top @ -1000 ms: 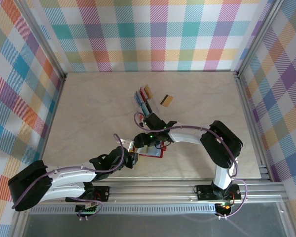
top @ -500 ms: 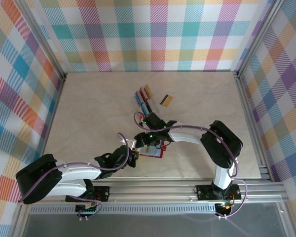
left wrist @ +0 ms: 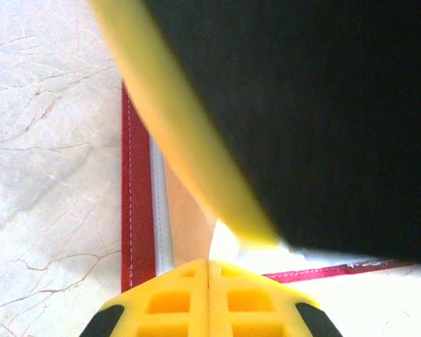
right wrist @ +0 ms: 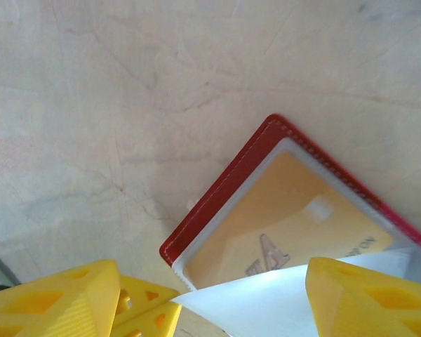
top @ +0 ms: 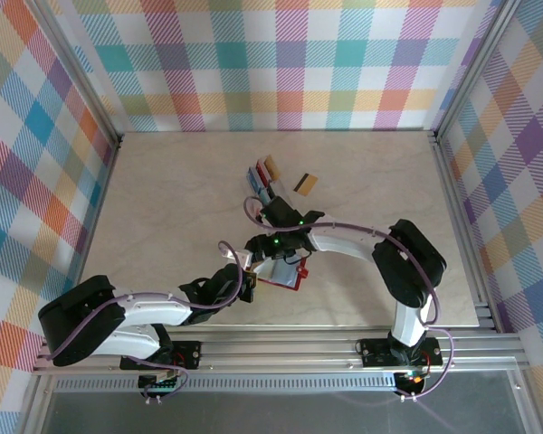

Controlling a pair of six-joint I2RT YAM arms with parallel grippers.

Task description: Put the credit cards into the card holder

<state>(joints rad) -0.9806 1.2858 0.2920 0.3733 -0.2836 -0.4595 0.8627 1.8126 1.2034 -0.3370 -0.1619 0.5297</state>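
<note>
The red card holder lies just right of my left gripper, perhaps touching it, and partly beneath my right gripper, with a gold card well beyond both.

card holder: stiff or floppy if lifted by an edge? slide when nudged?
Probably floppy: the card holder is a thin, stitched, leather-like cover, so one lifted edge would likely bend. It looks light and the table smooth, so a nudge would likely slide it. Lying flat, it shouldn't roll or tip.
</note>
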